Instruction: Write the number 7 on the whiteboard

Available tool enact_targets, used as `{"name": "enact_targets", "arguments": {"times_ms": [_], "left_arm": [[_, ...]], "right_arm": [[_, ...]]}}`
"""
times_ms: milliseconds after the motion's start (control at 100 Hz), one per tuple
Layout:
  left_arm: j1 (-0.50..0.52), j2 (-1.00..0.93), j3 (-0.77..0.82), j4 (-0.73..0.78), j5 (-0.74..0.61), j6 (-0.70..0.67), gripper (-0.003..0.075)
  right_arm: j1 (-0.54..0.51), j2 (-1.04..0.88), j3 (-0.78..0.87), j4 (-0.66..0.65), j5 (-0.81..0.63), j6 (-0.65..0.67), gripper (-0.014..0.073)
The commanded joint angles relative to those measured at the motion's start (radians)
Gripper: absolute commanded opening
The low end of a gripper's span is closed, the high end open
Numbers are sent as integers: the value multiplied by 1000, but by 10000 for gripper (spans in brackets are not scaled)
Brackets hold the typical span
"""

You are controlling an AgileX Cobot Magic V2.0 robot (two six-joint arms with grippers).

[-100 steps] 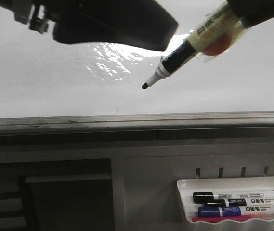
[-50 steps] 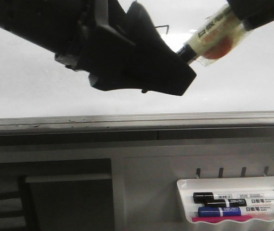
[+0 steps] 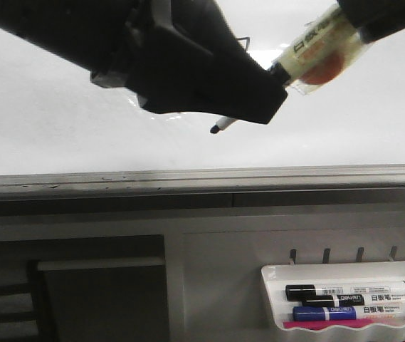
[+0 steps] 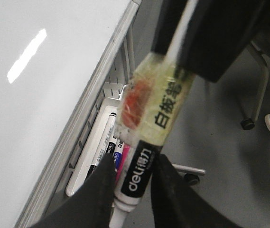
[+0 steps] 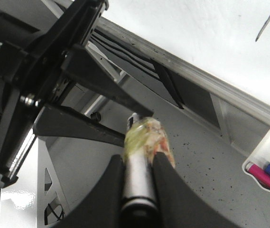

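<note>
Both arms raised before whiteboard (image 3: 60, 135); left and right jaws each clamp marker (image 3: 312, 53).

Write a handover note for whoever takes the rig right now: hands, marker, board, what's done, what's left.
Right hand: shut on the rear of the marker. The tip is uncapped and points at the whiteboard.
Left hand: its fingers flank the marker's black barrel; whether they are clamped is unclear.
Done: a thin dark stroke is on the board. The left arm hides most of it in the front view, so I cannot tell if the figure is complete.
Left: check the figure and finish it if needed.
</note>
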Motion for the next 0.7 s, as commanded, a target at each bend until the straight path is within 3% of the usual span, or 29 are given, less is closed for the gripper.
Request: {"name": "enact_targets", "arguments": {"times_ms": [0,40,270,340,460,530,690], "left_arm": [[-6,-25,-35,-37,-1,-2,18],[-6,-25,-35,-37,3,-2,-20],[-6,-25,-36,-38,7,-2,-20],[-6,-25,-36,-43,7,-4,-20],[-4,-28,-36,-69,-6,-11,-20],[-4,-40,-36,-69,-28,-17,-20],[2,-93,-36,-69,-108,-78,-20]], "right_arm": [[-5,-7,-32,44,4,-3,-59],[-5,-7,-32,44,6,-3,-59],[-5,-7,-32,51,19,-3,-46],[-5,-7,-32,61,40,-3,30],[-5,-7,-32,65,48,-3,290],[-5,-12,-32,65,48,-3,399],[-23,-38,-56,-5,48,-5,428]]}}
